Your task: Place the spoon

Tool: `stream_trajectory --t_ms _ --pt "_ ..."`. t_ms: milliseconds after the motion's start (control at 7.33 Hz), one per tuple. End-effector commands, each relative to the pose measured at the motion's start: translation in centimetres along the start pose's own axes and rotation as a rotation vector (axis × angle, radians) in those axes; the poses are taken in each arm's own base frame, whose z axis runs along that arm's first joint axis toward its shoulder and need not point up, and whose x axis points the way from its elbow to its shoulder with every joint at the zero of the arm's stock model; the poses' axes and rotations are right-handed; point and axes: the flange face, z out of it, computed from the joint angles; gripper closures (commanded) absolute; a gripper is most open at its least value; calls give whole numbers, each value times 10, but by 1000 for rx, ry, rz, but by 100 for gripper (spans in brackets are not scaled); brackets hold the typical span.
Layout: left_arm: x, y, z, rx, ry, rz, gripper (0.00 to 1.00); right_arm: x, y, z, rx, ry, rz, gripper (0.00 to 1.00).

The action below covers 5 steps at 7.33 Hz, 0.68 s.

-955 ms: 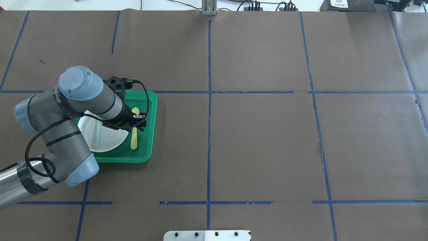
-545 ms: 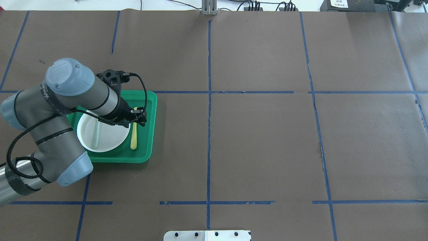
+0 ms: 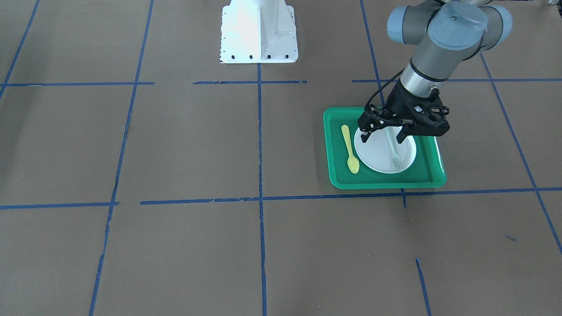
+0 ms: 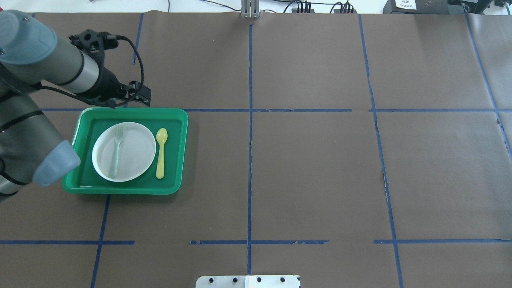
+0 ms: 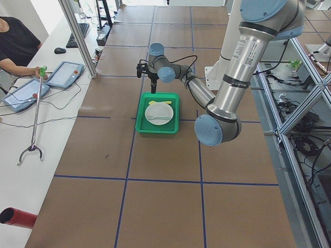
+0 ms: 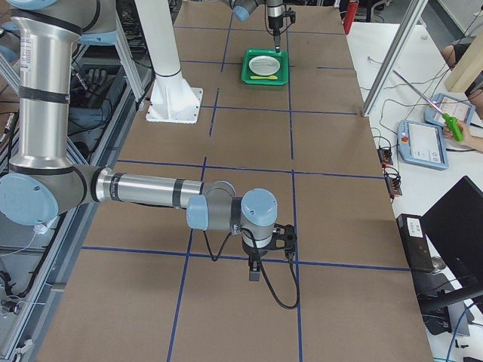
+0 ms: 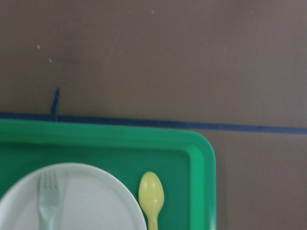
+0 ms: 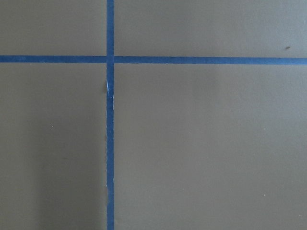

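A second before, the left gripper point(image 4: 141, 96) had been low over the spoon point(image 4: 161, 153), straddling its handle inside the green tray point(image 4: 176, 120). It had since risen and drawn back toward the far left. From overhead it hung past the tray's far rim. Its fingers stood spread and empty, seen best from the front camera. The spoon had not shifted: it lay flat on the tray floor just right of the white plate point(image 4: 134, 154), bowl toward the far end. The grey-green fork point(image 4: 116, 154) lay on the plate. That read as a finished placement, with the arm clearing away.

The front camera set the gripper over the plate, while the overhead one set it beyond the tray. It was probably well raised, so its exact spot over the table could not be fixed. The left wrist camera cut off the spoon's handle and most of the plate. The arm's elbow covered part of the tray's left rim from overhead. The spoon did not touch the plate's rim. The right gripper point(image 6: 256, 265) showed only in a side view, so I cannot tell whether it was spread or clenched.
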Motion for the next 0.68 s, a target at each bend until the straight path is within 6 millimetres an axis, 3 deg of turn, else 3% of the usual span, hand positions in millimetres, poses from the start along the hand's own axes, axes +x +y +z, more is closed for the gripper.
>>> stream_trajectory --t_ms 0,273,545 --pt "-74 -39 -37 52 -81 183 0 0 0 0 0 0 0 0" --pt "-170 -50 -62 21 -113 278 0 0 0 0 0 0 0 0" --pt "-313 -71 -64 -71 -134 343 0 0 0 0 1 0 -1 0"
